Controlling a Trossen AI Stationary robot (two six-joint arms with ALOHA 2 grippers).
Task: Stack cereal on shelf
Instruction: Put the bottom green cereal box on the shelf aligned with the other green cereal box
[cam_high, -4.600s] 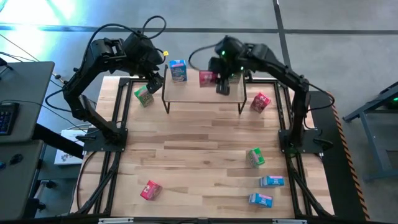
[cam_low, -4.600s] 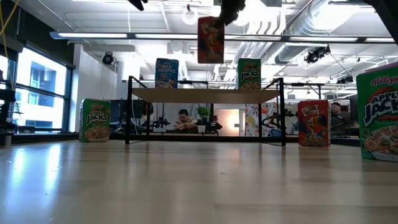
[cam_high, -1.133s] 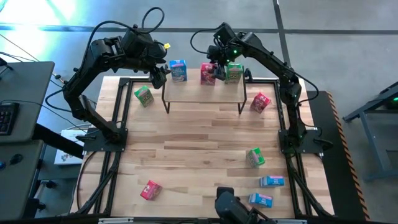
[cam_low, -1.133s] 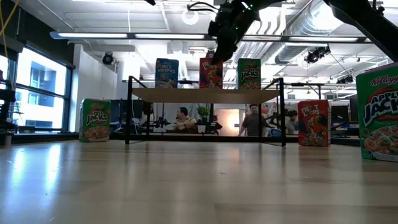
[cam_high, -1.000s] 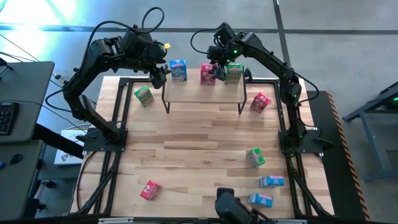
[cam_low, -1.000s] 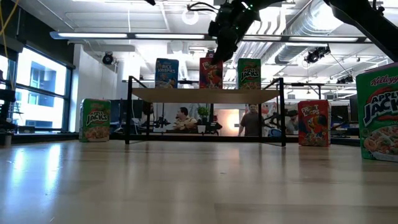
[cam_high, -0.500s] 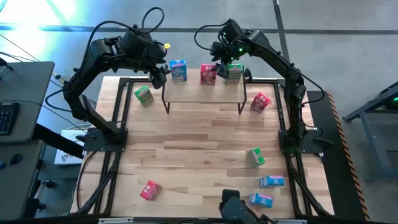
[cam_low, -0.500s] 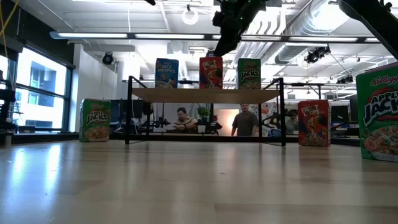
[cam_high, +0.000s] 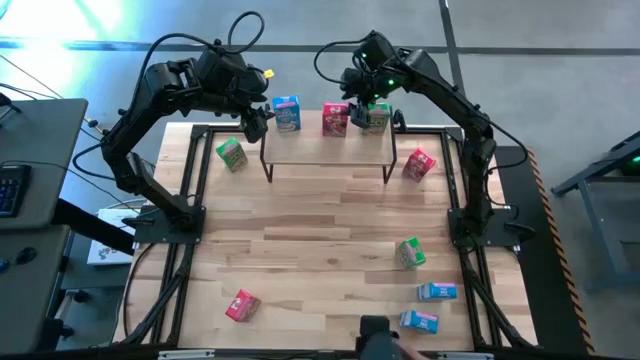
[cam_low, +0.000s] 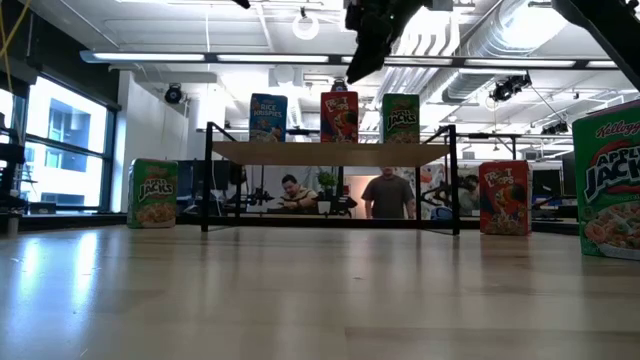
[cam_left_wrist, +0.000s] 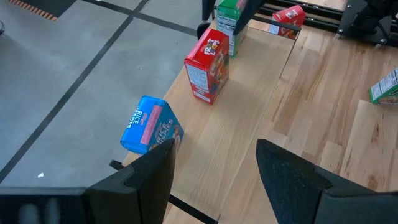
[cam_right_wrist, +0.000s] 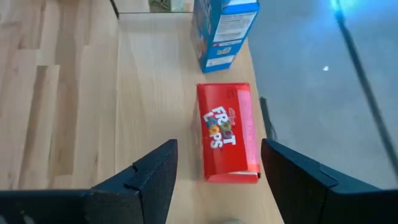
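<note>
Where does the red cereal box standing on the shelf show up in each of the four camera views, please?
High view: red cereal box in the middle of the shelf, between the blue box and green box.
Low view: upright at the shelf's centre, under the right gripper.
Left wrist view: beyond the blue box.
Right wrist view: seen from above, between the open jaws.
Shared landmark: the blue box beside it.

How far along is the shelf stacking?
Three boxes stand on the shelf: blue, red, green. Right gripper is open above the red one, empty; left gripper open, off the shelf's end. Six boxes are left on the table.
</note>
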